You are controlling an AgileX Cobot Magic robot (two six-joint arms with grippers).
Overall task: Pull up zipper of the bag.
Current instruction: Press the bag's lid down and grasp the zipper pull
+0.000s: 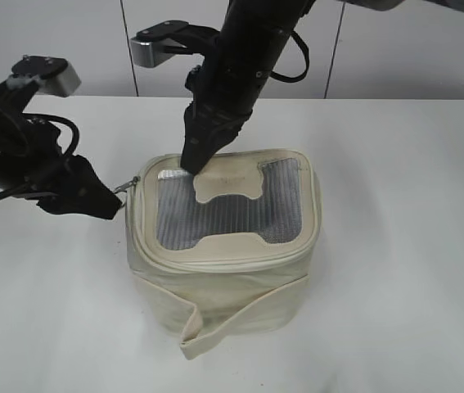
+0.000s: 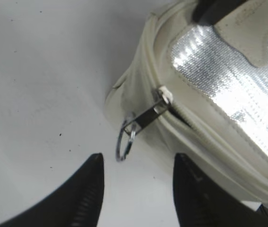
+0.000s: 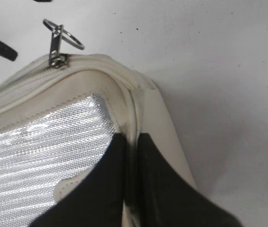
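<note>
Cream bag [image 1: 223,262] with mesh lid sits mid-frame on the worktop [image 1: 412,246]. Left jaws [image 2: 136,189] apart, the zipper [image 2: 145,118] ring just above them, untouched. Right jaws [image 3: 131,161] together, pressing the lid's far edge.

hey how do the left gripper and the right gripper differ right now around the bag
The left gripper is open, its fingers apart with the zipper's ring pull just ahead of them, ungripped. The right gripper is shut, pressed down on the bag lid's back edge. The left comes in low from the side; the right points steeply down from above. Both have black fingers.
</note>
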